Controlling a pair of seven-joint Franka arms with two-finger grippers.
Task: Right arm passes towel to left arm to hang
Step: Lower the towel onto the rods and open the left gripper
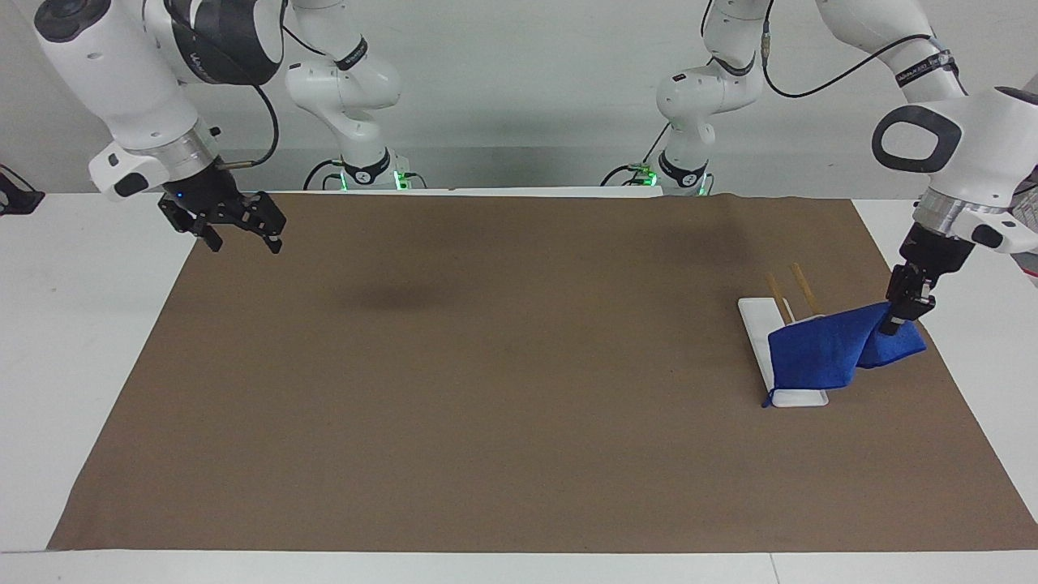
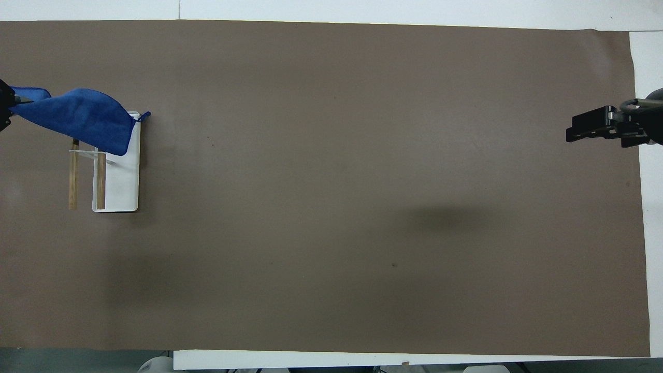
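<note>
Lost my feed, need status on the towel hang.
Left gripper shut on towel, draped over rack. Right gripper open, empty, waiting at mat edge. Nothing obstructing.

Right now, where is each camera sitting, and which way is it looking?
Facing view: high across the table, looking at the robots; both arms show in part, the left gripper shut on the towel draped over the rack, the right gripper open over the mat edge.
Overhead view: high above the robots' end, looking steeply down; only the grippers show, at the side edges.
Both share the towel, rack, mat and grippers, turned half around.
</note>
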